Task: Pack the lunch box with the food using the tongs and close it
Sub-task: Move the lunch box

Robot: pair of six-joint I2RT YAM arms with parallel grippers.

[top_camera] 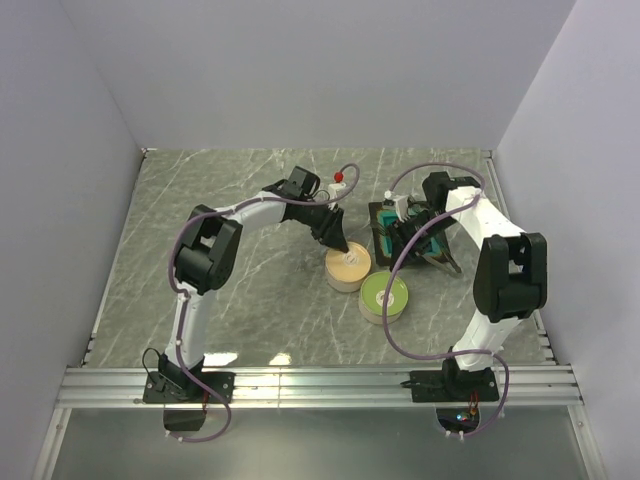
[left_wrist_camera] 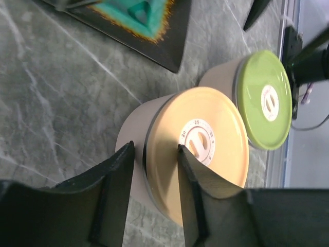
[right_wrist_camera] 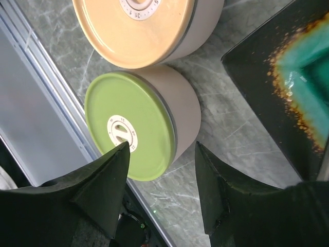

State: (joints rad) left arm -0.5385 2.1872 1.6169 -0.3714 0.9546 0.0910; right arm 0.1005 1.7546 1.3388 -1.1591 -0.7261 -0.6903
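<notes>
Slippage worries me: my left pincer [left_wrist_camera: 154, 149], half open and gripping nothing, straddles the rim of the yellow-lidded tin [left_wrist_camera: 205, 139], just beside the green-lidded tin [right_wrist_camera: 133, 123]; a skewed pinch could tip it. My right pincer [right_wrist_camera: 162, 146] hangs wide and empty.

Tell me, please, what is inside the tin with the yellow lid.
Only its yellow lid, with a white dial at the centre, and beige wall show. The lid covers the opening, so the inside cannot be seen.
</notes>
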